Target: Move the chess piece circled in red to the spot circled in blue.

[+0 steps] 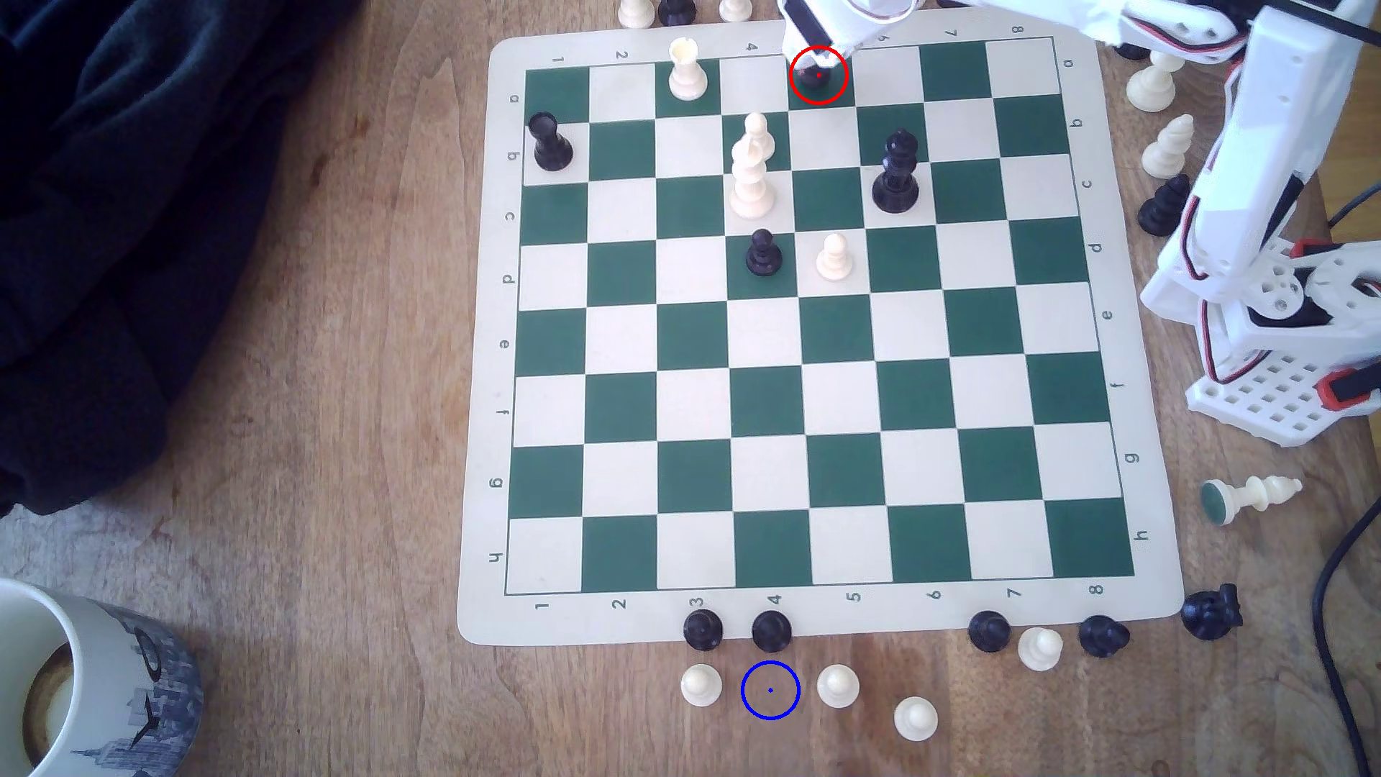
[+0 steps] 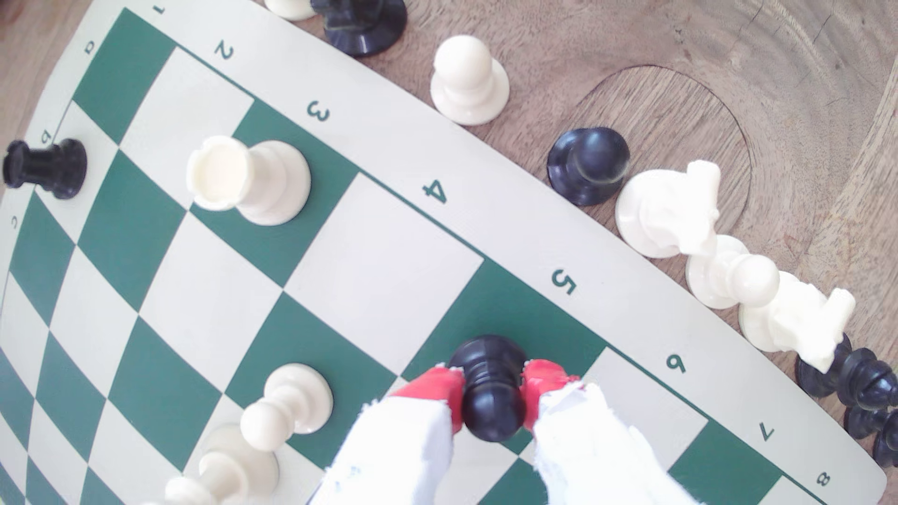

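The black pawn (image 1: 817, 77) circled in red is located on the green square of row a, column 5, at the far edge of the chess mat (image 1: 1151, 523) in the exterior view. The hand (image 2: 492, 388) is positioned over this square, and the pawn (image 2: 491, 388) is seen in the wrist view pinched between the two red fingertips (image 2: 440, 383), one pressed against each side of its body below the ball head. The base of the pawn is seen over the green square; whether it is touching the mat cannot be told.

The blue ring (image 1: 770, 690) is drawn on the bare wooden surface (image 1: 336, 448) off the near edge of the mat, below column 4. It is flanked by two white pawns: one (image 1: 701, 684) on the exterior view's left and one (image 1: 838, 686) on the exterior view's right. Two black pawns (image 1: 771, 630) are placed on the mat border just beyond the ring.

On the board, a white rook (image 1: 686, 71) is found in row a, column 3, and a black king (image 1: 896, 172) is set near column 6. A mug (image 1: 82, 680) is seen at the near corner on the exterior view's left.
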